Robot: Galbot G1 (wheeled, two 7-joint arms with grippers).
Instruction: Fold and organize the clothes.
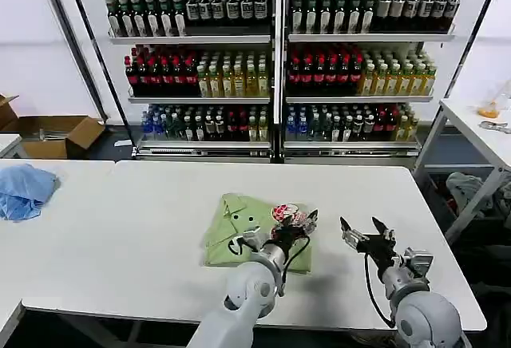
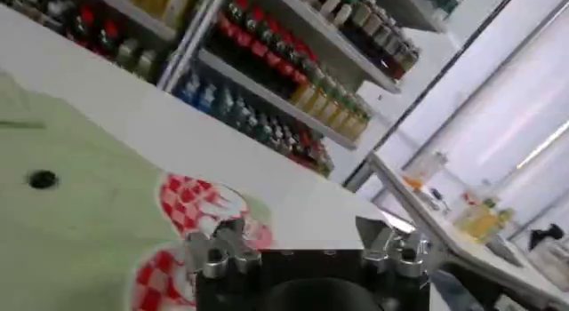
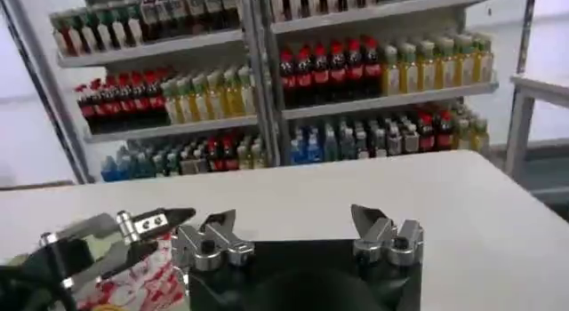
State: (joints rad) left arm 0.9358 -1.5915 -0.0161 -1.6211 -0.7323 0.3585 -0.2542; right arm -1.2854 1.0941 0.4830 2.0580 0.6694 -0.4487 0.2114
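Observation:
The clothes are one light green collared shirt [image 1: 243, 228], lying folded into a compact rectangle near the front middle of the white table [image 1: 144, 212]. Its red-and-white graphic [image 1: 286, 212] faces up at the right end. My left gripper [image 1: 297, 222] hovers open just over that right end, jaws spread wide with nothing between them. In the left wrist view the green shirt [image 2: 71, 215] and its checkered graphic [image 2: 191, 206] lie under the left gripper [image 2: 307, 242]. My right gripper [image 1: 364, 231] stands open over bare table to the right of the shirt; the right wrist view shows it [image 3: 298, 228] empty.
A light blue cloth [image 1: 24, 191] lies at the table's far left. A drinks shelf [image 1: 275, 61] stands behind the table. A side table [image 1: 479, 136] and a grey-green fabric heap [image 1: 471, 188] are at the right, cardboard boxes [image 1: 60, 135] at the back left.

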